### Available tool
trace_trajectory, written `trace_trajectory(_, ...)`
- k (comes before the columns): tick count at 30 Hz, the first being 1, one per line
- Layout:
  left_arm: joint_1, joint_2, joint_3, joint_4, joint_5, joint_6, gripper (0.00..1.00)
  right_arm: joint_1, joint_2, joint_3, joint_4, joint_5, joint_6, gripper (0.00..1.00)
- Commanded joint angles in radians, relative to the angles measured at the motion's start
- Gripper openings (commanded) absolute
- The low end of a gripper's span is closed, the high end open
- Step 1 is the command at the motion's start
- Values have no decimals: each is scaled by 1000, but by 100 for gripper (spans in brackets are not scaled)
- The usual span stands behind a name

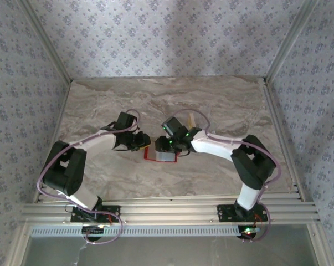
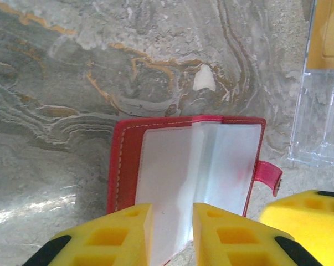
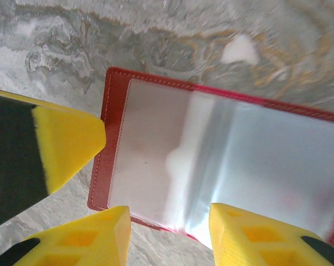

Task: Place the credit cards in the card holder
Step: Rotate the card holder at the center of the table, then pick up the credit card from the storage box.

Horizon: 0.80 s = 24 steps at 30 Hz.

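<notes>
1. Between the fingers of the left gripper (image 2: 171,211) there is a narrow gap. The near edge of a clear plastic sleeve (image 2: 172,166) runs into it. I cannot tell whether the pads pinch that leaf or merely straddle it.
2. On the right gripper (image 3: 169,216) the fingers stand clearly apart and open. The holder's near edge lies in the gap, and nothing is held.
3. Under both wrists the card holder (image 2: 128,160) lies opened flat on the marble-patterned table (image 2: 56,72). Its red cover is down and its sleeves are up. The snap tab (image 2: 269,174) sticks out at one side, and one leaf bulges up along the middle fold.
4. Apart from the holder, a tan-yellow credit card (image 2: 327,30) sits in a clear stand (image 2: 316,127). No card is in either gripper or visibly in a sleeve, so loading looks not yet begun.
5. What could go wrong, as I judge it:
   - The sleeve is thin and slick. If the left fingers have only a weak hold, the leaf could slip free and the pocket mouth fall shut.
   - The two grippers crowd the same edge of the holder. A careless move by either could knock the other or drag the holder askew.
   - Nothing clearly pins the holder, so pushing a card in could slide it across the smooth table.
   - A hasty reach for the card could tip the light stand.
</notes>
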Motion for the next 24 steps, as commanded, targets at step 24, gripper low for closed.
trace_trajectory(24, -16, 128, 62, -28, -25, 19, 21, -327, 180, 389, -438, 275, -319, 46)
